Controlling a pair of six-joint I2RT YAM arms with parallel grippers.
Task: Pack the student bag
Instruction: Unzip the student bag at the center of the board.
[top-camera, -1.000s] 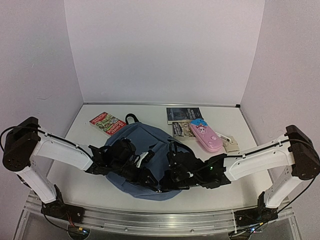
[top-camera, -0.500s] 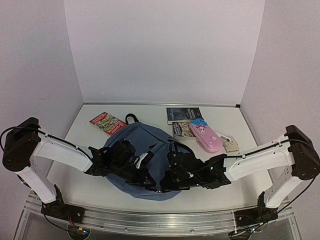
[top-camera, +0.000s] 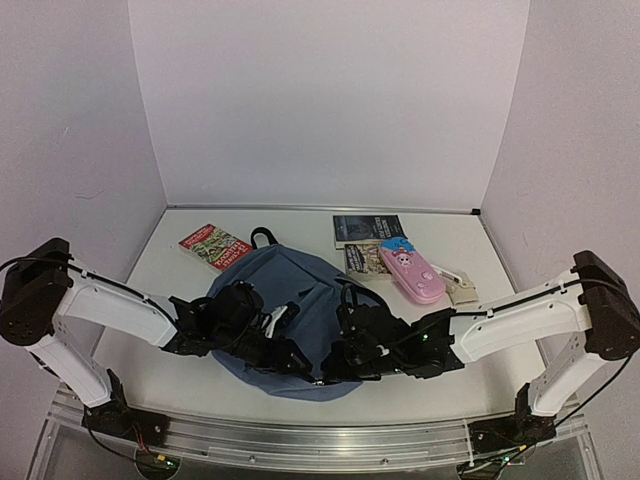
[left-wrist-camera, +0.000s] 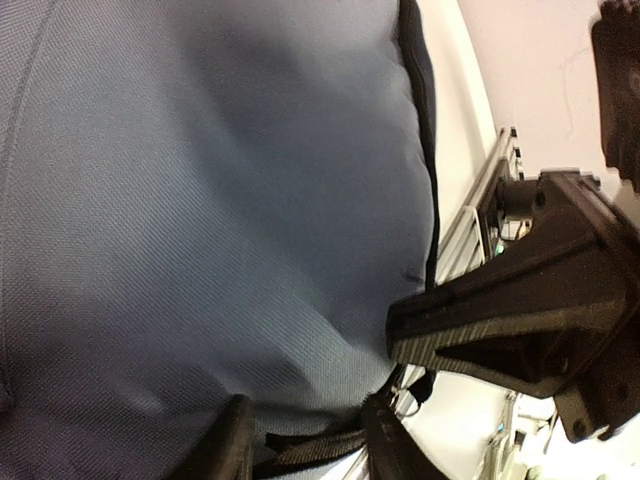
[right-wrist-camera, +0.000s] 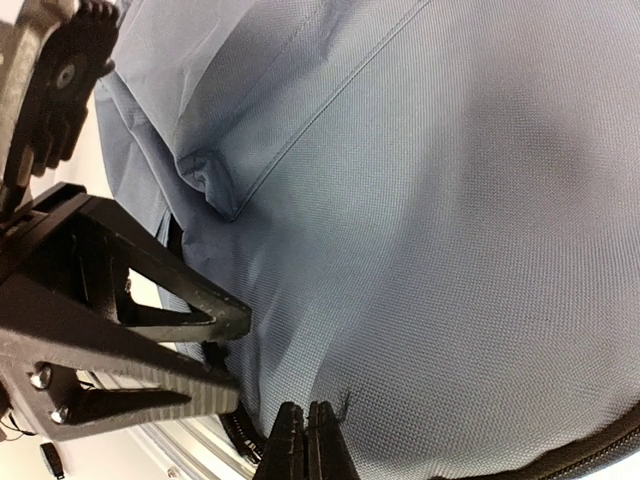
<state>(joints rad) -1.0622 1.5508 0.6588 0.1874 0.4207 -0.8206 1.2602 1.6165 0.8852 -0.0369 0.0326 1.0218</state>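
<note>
While both arms bend over it, bag (top-camera: 300, 275): flat at mid-table (top-camera: 150, 370), slate-blue side up, black loop at its 12 o'clock.
Left gripper (top-camera: 287, 354): low at the bag's 7 o'clock edge, on the fabric.
Left fingers (left-wrist-camera: 235, 445): partly open; black webbing (left-wrist-camera: 305, 450) runs across the gap, not pinched.
Right gripper (top-camera: 335, 365): at the bag's 5 o'clock edge, just beside the left one.
Right fingers (right-wrist-camera: 292, 445): closed tip to tip against the cloth; whether any fabric is caught between them, cannot tell.
Red book (top-camera: 213, 246): 11 o'clock of the bag.
Dark book (top-camera: 368, 229): 1 o'clock.
Pink case (top-camera: 411, 270): 2 o'clock, near the bag.
</note>
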